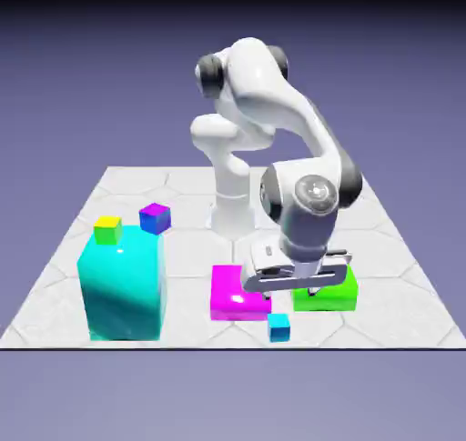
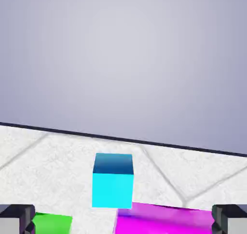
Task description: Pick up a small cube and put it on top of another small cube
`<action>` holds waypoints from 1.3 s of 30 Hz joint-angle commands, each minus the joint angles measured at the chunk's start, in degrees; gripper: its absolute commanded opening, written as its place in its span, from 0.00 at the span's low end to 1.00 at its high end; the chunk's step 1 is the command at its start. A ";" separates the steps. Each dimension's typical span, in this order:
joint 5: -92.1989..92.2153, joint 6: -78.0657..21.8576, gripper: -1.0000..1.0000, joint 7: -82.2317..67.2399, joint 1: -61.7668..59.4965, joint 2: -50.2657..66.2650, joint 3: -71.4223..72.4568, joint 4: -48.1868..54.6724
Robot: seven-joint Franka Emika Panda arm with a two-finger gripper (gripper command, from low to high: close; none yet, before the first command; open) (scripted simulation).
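tool (image 2: 123,218) apart, nothing between its tips. cyan-topped small cube (image 1: 279,328) sits near the counter's (image 1: 391,335) front edge, just beside the magenta block (image 1: 238,305). advised: centre over the cube, align fingers with its side faces, descend straight, clearing the block.

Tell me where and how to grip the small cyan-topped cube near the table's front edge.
Take the small cube by two opposite upright side faces, coming from straight above. It sits flat with its top uncovered, and the open gripper looks wide enough to straddle it. The magenta block lies close behind, so the left and right faces seem safest.
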 commanded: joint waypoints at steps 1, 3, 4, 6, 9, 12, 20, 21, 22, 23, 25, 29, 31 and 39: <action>-0.17 -2.10 0.50 0.24 0.01 1.90 0.33 2.08; -0.51 -6.30 0.50 0.72 0.04 5.70 1.00 6.23; -0.68 -8.40 0.50 0.96 0.05 7.60 1.34 8.31; -1.02 -12.60 0.50 1.44 0.08 11.40 2.01 12.46; -1.52 -18.89 0.50 2.15 0.12 17.09 3.01 18.69; -2.03 -25.19 0.50 2.87 0.16 22.79 4.01 24.92; -3.38 -41.91 0.50 4.78 0.26 37.91 6.68 41.46; -3.38 -41.91 0.50 4.78 0.26 37.92 6.68 41.46; -3.36 -40.64 0.50 4.90 -0.11 37.19 6.74 39.39; -3.34 -39.37 0.50 5.02 -0.48 36.46 6.79 37.31; -3.30 -36.83 0.50 5.27 -1.23 35.01 6.91 33.16; -3.23 -31.75 0.50 5.77 -2.73 32.10 7.14 24.86; -3.19 -29.21 0.50 6.02 -3.48 30.65 7.26 20.71; -3.23 -32.07 0.00 5.74 -2.63 32.29 7.12 25.40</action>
